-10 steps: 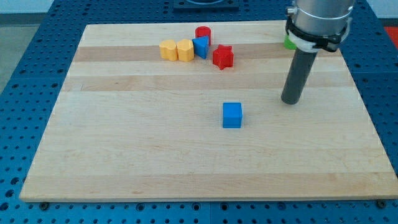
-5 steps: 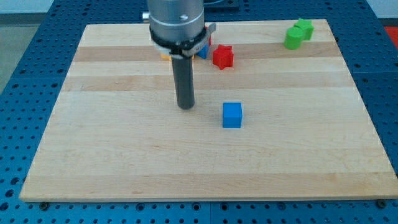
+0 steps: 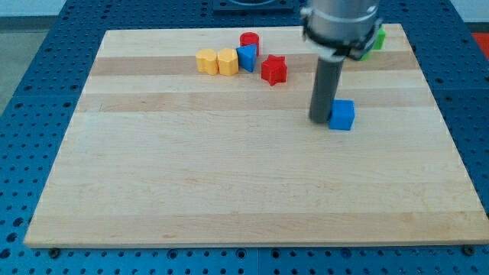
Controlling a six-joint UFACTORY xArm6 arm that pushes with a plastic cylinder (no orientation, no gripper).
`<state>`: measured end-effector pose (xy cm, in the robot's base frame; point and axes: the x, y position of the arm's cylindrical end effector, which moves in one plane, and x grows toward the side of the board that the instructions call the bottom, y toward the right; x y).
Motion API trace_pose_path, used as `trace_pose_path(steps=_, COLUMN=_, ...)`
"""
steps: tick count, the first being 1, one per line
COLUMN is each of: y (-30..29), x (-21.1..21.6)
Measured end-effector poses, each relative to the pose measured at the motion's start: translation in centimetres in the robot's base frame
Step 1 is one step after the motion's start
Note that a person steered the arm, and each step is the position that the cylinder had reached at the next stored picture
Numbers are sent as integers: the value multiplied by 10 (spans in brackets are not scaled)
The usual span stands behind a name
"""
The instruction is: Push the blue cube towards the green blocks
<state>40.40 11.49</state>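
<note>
On the wooden worktop (image 3: 229,191), the blue cube (image 3: 342,114) sits right of centre. My tip (image 3: 318,119), a plain rod with nothing to open or grip, touches the cube's left face. Farther up, a red star (image 3: 273,69), blue block (image 3: 247,58), two yellow blocks (image 3: 217,61) and a red cylinder (image 3: 250,40) cluster. The green blocks (image 3: 374,42) lie at the top right, partly hidden behind the arm.

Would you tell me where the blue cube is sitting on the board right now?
The blue cube sits in the upper right part of the view, directly right of my tip, which appears to touch it, and below the partly hidden green blocks.
</note>
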Motion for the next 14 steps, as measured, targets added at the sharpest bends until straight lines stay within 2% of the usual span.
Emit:
trace_pose_path(steps=1, y=26, x=-67)
trace_pose_path(steps=2, y=29, x=-74)
trace_pose_path(steps=4, y=-14, x=-38)
trace_pose_path(steps=6, y=-39, x=69)
trace_pose_path(steps=7, y=-6, x=103)
trace_pose_path(steps=8, y=46, x=85)
trace_pose_path(steps=12, y=20, x=93)
trace_pose_path(steps=13, y=20, x=46)
trace_pose_path(steps=14, y=20, x=-58)
